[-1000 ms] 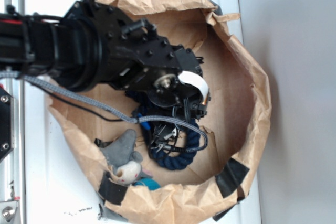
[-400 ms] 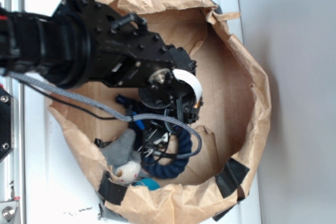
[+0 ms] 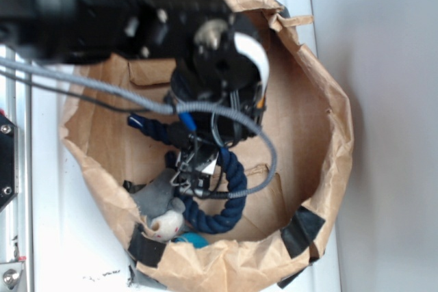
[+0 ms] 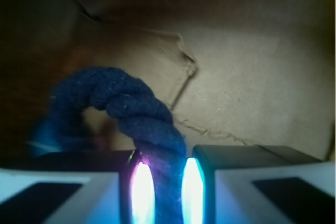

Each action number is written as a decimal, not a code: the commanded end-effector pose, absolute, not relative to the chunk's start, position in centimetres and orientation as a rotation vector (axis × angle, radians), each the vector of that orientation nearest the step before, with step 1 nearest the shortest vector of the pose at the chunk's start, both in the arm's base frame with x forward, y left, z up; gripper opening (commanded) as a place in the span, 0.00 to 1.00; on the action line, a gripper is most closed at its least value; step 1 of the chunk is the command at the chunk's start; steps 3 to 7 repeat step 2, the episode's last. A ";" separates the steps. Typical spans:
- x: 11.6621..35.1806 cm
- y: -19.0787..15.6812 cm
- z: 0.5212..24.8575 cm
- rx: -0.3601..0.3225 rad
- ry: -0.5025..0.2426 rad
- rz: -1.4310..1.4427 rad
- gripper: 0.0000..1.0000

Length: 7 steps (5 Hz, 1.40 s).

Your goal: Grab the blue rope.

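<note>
Blue rope [image 4: 139,114] between jaws; grey plush toy [image 3: 159,203] beside, paper bag [image 3: 321,100] around.

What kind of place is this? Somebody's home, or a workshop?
Most likely a robot test bench, not a home. A crumpled brown paper bag taped open sits on a plain white table, holding odd props: a blue rope pinched in the claw and a small grey plush toy.
</note>
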State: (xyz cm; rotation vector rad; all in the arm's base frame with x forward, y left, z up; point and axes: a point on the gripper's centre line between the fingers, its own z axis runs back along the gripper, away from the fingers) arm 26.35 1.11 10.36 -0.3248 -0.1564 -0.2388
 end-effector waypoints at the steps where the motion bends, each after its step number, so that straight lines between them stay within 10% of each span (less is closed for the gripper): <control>1: 26.2 1.9 15.0 -0.302 -0.239 -0.202 0.00; 7: 26.4 1.7 14.9 -0.271 -0.250 -0.184 0.00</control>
